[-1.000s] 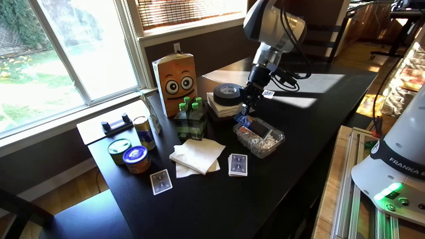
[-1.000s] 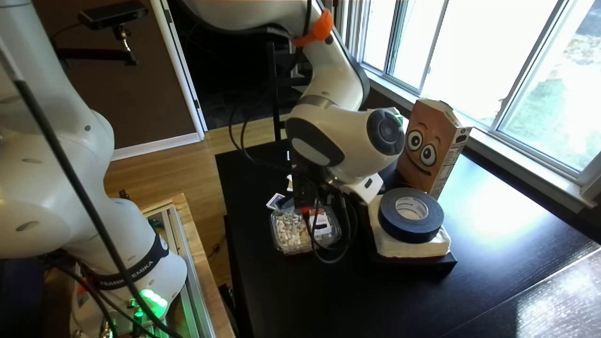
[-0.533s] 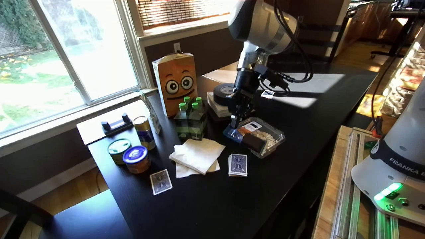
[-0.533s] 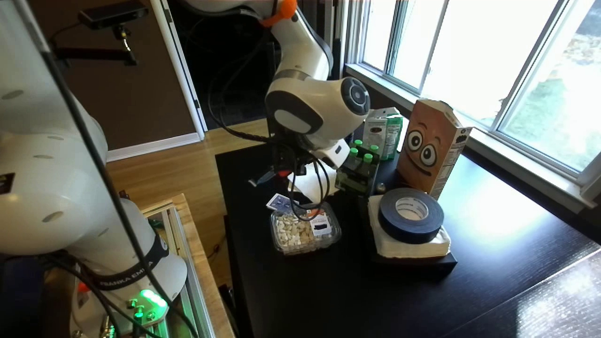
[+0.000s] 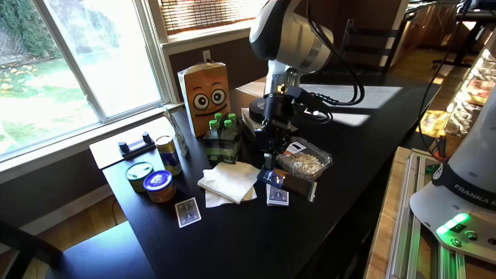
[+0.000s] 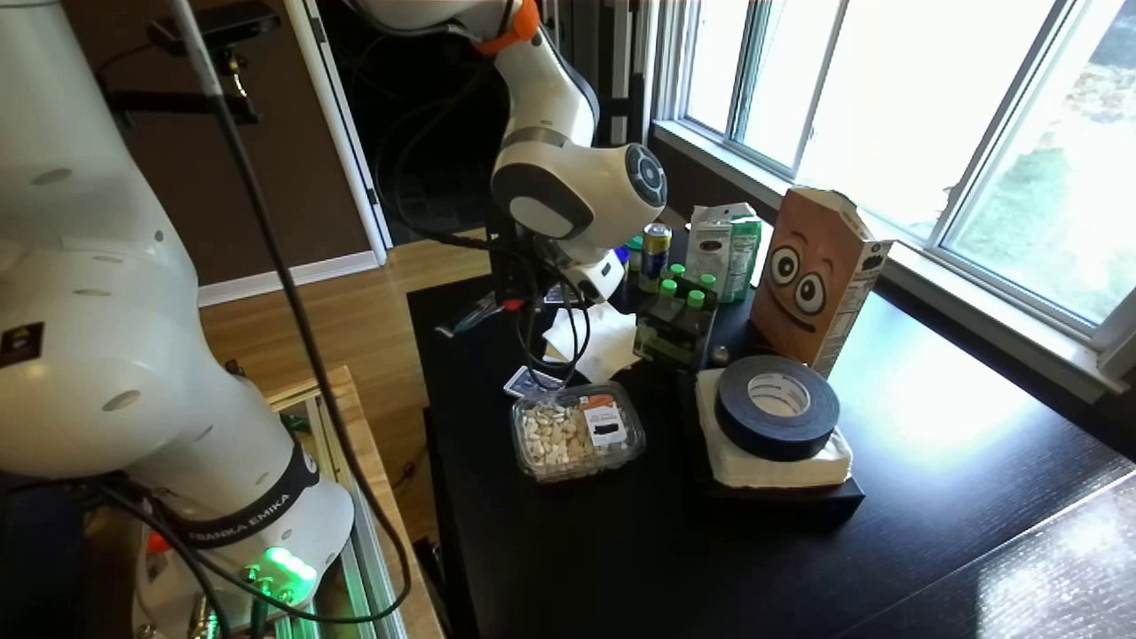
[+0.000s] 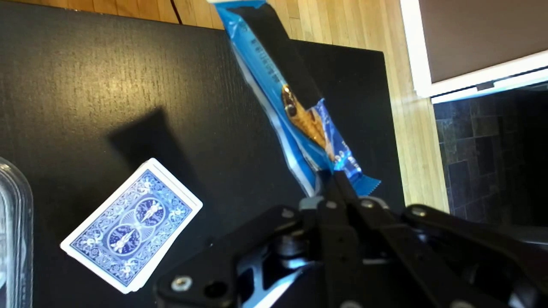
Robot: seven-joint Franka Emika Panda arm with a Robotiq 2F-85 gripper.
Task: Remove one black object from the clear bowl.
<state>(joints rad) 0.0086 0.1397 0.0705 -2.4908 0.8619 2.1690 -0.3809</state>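
Observation:
The black object, a flat packet with a black face and blue ends (image 5: pixel 300 185), is pinched at one end by my gripper (image 5: pixel 269 164). The packet hangs in the air over the table beside the clear bowl, partly in front of the card pile in that exterior view. In the wrist view the packet (image 7: pixel 289 100) stretches away from the gripper (image 7: pixel 332 173), whose jaws are closed on its end. The clear bowl (image 5: pixel 328 161), a see-through tub of pale pieces with a label, sits on the table. Its rim shows at the wrist view's left edge (image 7: pixel 25 222).
A pile of patterned cards (image 7: pixel 132 226) lies below the packet. White napkins (image 5: pixel 232 182), a pack of green-capped bottles (image 5: pixel 223 145), an orange carton (image 5: pixel 205 100), a tape roll on a stack (image 6: pixel 777 408) and cans (image 5: pixel 159 188) stand around. The table's edge (image 7: pixel 150 20) is near the packet.
My gripper has carried the packet from above the clear bowl out past its side, over the table by the card pile. The bowl has stayed in place.

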